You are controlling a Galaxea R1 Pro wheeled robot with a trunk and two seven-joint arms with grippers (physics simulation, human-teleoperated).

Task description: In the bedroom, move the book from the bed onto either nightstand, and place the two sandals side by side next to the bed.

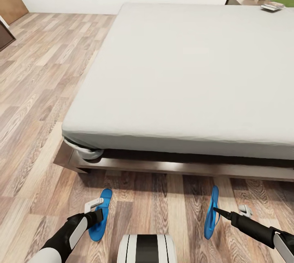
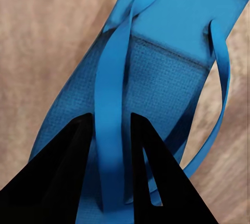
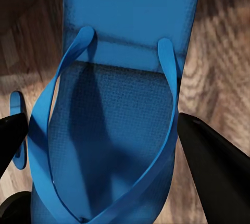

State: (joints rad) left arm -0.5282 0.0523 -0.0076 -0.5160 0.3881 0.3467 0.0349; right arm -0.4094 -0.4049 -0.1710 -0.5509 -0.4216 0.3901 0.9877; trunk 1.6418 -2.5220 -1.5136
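Left gripper (image 2: 112, 146): fingers narrow, closed on one thin strap of bright blue flat sandal (image 2: 156, 73). Right gripper (image 3: 99, 146): fingers wide, straddling second blue sandal (image 3: 120, 109) on wood-plank floor (image 1: 41, 91).

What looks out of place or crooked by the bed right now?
The two sandals sit far apart: the left sandal lies flat, the right sandal is tipped on edge. A corner of the bed's sheet droops loose.
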